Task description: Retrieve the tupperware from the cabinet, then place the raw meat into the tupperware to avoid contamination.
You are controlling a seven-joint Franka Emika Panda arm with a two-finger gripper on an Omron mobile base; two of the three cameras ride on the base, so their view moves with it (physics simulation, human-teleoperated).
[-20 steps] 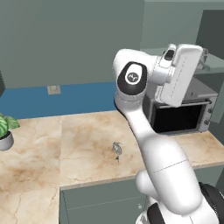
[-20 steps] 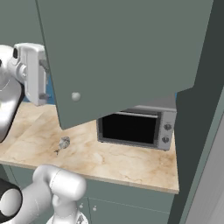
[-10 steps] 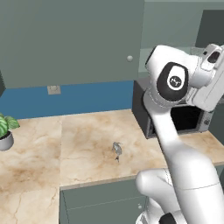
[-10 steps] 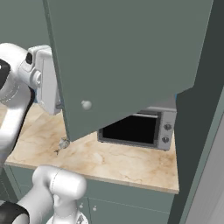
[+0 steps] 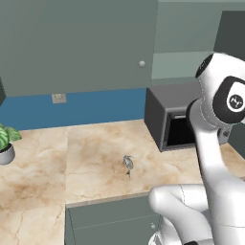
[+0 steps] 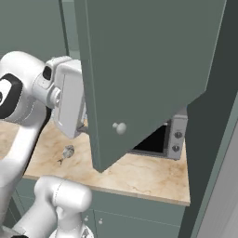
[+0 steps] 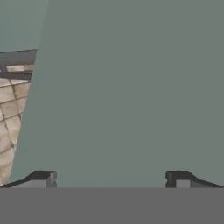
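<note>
Marble counter (image 5: 95, 158) with raw meat (image 5: 128, 163) lengthwise toward its front edge; pincer (image 7: 109, 177) spread wide before cabinet (image 7: 131, 96) door.

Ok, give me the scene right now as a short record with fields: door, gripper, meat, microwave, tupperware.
cabinet door: swung open, round knob on its lower edge
gripper: open, empty, fingertips apart, facing the door panel
meat: on the counter, left of the microwave, untouched
microwave: on the counter at the right end
tupperware: cannot tell, cabinet inside hidden by the door
plant: far left of the counter
</note>
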